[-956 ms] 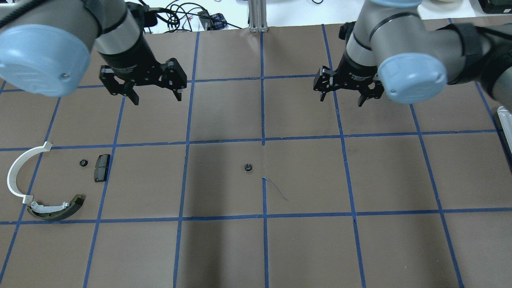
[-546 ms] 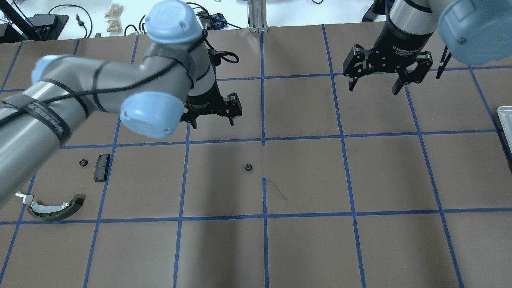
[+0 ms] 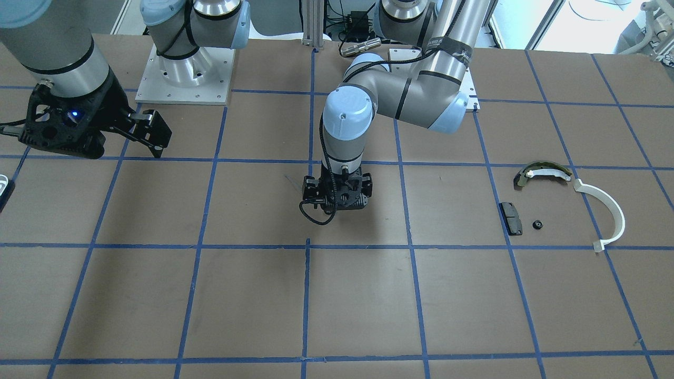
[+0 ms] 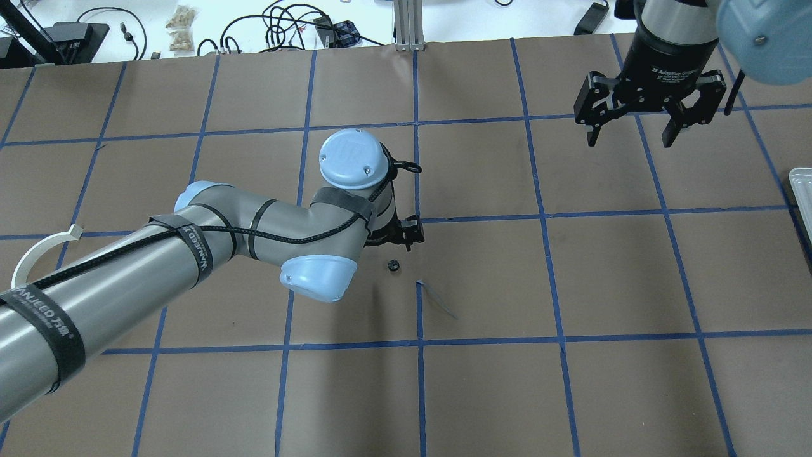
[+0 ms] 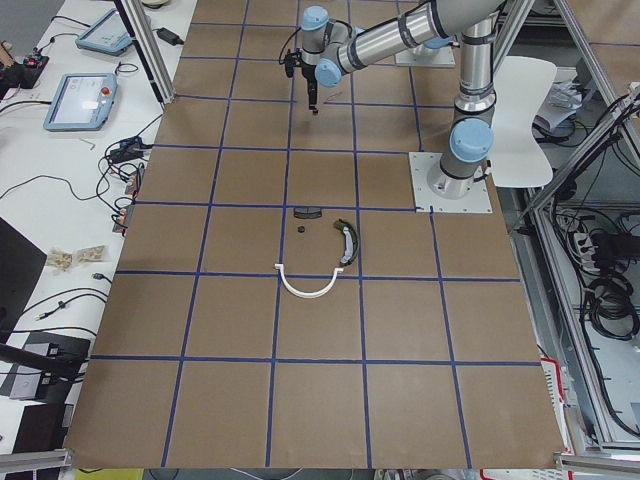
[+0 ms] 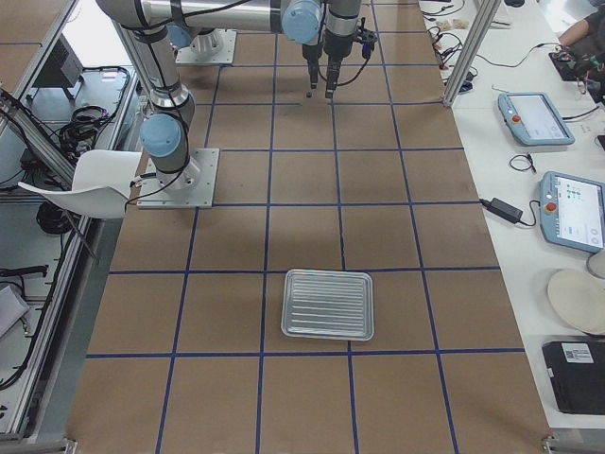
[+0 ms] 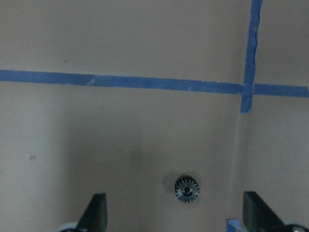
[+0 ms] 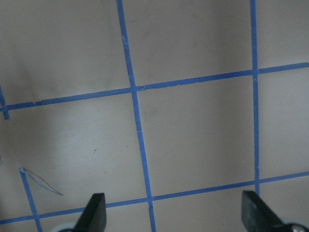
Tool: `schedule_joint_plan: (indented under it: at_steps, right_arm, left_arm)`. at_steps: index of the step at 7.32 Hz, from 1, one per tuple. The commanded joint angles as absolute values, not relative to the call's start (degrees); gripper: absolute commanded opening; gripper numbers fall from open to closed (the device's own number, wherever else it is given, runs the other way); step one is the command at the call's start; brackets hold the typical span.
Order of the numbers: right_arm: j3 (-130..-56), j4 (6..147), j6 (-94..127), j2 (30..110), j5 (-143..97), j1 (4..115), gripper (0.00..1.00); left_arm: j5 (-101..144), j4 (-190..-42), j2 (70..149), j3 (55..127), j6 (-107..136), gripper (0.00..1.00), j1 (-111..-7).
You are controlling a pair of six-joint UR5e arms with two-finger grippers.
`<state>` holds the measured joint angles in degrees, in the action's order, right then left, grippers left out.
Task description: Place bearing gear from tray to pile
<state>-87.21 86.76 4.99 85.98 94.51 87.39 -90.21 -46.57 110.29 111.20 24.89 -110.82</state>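
Observation:
A small black bearing gear [image 4: 393, 265] lies on the brown table near its middle, outside the tray [image 6: 328, 304]. My left gripper [image 4: 406, 231] hangs low just beyond it. In the left wrist view this gripper [image 7: 172, 207] is open, and the bearing gear [image 7: 187, 188] lies between its fingers, slightly right of centre. The pile lies at the table's left end: a black pad [image 3: 511, 218], an olive-and-white shoe [image 3: 542, 172], a white half-ring [image 3: 605, 210] and a second small gear [image 3: 537, 225]. My right gripper [image 4: 629, 141] hovers open and empty at the far right.
The ribbed metal tray [image 4: 800, 184] shows only as a sliver at the table's right edge in the overhead view. My left arm [image 4: 158, 266] stretches across the left half of the table and covers most of the pile there. Blue tape lines grid the table.
My left arm swung from the far left to the table's middle and came down over the gear. My right gripper moved farther right and back. Both stayed open.

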Motion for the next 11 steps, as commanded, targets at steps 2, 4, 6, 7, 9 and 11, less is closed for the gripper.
schedule_joint_plan:
  at_steps: [2, 4, 6, 7, 9, 11]
  right_arm:
    - [-88.1, 86.6, 4.3, 87.2, 94.5, 87.9, 1.0]
    - [-89.0, 86.7, 4.4, 87.3, 92.0, 88.0, 1.0]
    - [-89.0, 87.2, 4.7, 87.4, 90.6, 88.0, 1.0]
    - [-89.0, 87.2, 4.5, 87.6, 90.4, 88.0, 1.0]
    - [-89.1, 87.4, 5.1, 87.8, 90.5, 88.0, 1.0]
    - [-90.3, 87.5, 5.5, 87.9, 91.3, 88.8, 1.0]
  left_arm:
    - [-90.4, -45.4, 113.1, 111.8, 25.3, 1.0, -112.7]
    - [-90.4, -45.0, 113.6, 111.9, 25.7, 0.93, -112.9]
    - [-90.3, -42.5, 115.0, 111.7, 25.1, 0.88, -112.9]
    - [-90.3, -41.6, 115.6, 111.6, 25.2, 0.86, -112.9]
    - [-90.4, -40.0, 115.9, 111.6, 25.2, 0.33, -112.9]
    - [-90.7, -40.1, 115.7, 111.5, 25.1, 0.0, -112.7]
